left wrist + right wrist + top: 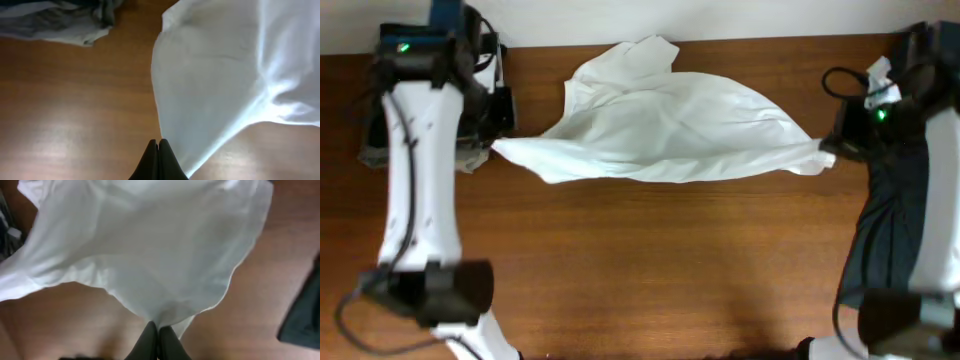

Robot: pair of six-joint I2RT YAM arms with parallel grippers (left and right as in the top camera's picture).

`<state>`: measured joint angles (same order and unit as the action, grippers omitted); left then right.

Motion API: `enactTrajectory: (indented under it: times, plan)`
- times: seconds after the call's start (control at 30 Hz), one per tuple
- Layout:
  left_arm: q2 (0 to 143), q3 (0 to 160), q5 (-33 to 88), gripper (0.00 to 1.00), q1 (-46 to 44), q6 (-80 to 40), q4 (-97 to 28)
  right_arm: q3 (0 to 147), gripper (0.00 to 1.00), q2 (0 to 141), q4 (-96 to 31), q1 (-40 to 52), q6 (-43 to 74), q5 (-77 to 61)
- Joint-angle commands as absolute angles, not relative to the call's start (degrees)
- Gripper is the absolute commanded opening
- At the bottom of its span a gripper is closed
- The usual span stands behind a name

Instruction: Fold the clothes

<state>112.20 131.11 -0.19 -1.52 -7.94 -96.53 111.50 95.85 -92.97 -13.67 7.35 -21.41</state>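
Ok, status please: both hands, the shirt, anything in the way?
Left hand shut on shirt edge. Right hand shut on far edge. Shirt stretched between, unfolded. Grey cloth off to the left, apart from shirt.

Overhead straight down on table (650, 270), wrist views close, all sharing white T-shirt (670, 130)

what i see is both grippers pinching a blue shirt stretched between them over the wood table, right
No, the shirt is white, not blue; the overhead view shows it. Both the left gripper and right gripper do pinch it, stretched between them over the wood table.
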Motion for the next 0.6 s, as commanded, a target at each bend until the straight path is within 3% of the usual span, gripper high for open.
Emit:
enactTrajectory:
  times: [0.0,0.27,0.43,0.57]
  plan:
    - [99.7,118.7,-0.1,0.01,-1.2,-7.2,-96.1,101.8,0.04,89.6,-90.9,-11.6,7.9,-18.8]
    - [90.2,83.2,10.3,0.00,-1.4,-7.2,-83.4,68.0,0.04,74.1,-76.4,-10.9,17.3,-18.0]
    - [89.0,78.5,10.0,0.00,-1.4,-8.3,-83.9,64.3,0.04,58.4,-78.0,-10.9,27.7,-6.2]
    - [83.3,78.5,1.4,0.01,-1.4,-12.4,-86.4,64.3,0.04,48.1,-85.8,-10.9,30.9,-0.9]
